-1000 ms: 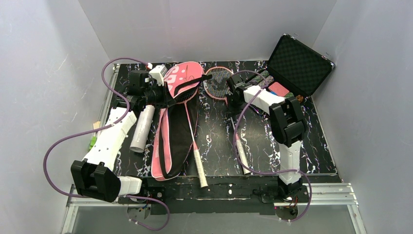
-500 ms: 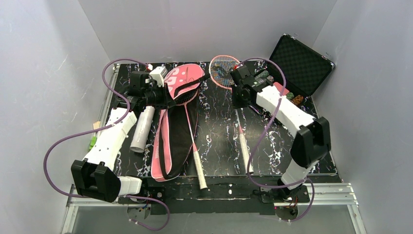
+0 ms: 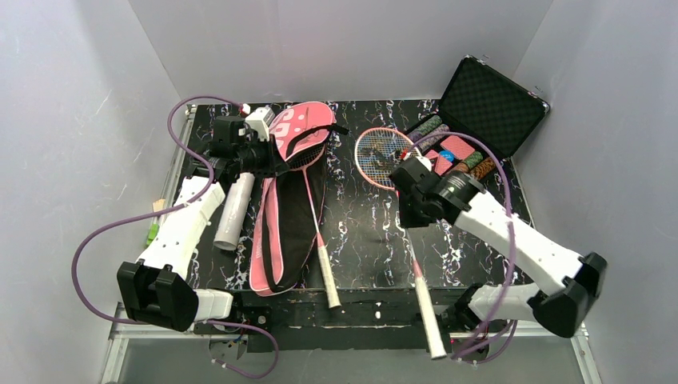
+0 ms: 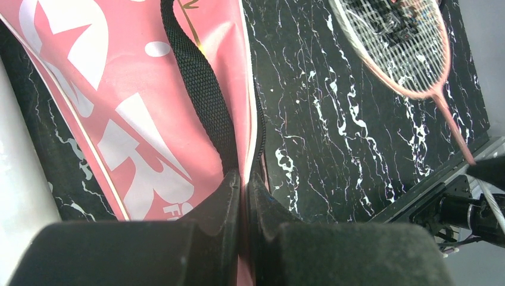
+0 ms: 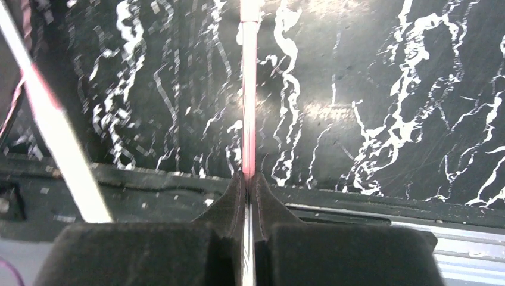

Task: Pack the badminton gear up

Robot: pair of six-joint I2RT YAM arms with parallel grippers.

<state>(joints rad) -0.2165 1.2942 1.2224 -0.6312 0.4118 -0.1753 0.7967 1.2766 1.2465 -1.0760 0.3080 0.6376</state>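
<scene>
Right hand (image 3: 412, 210) is pinched shut on the thin pink shaft of a racket (image 3: 381, 157). Its head sits near the open case (image 3: 489, 98), and its white grip overhangs the near edge of the table (image 3: 360, 240). Light but long, the racket will likely swing and twist in so narrow a hold, so gripping nearer the handle looks steadier. Left hand (image 4: 243, 186) is clamped on the open edge of the soft bag (image 3: 276, 232), where the other racket (image 3: 314, 218) lies.

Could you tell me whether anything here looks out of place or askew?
Yes: the racket, pinched by its shaft in the right tool, is held slanted, with its white handle sticking out past the near edge of the table. The left tool grips the pink bag, which looks in order.
</scene>
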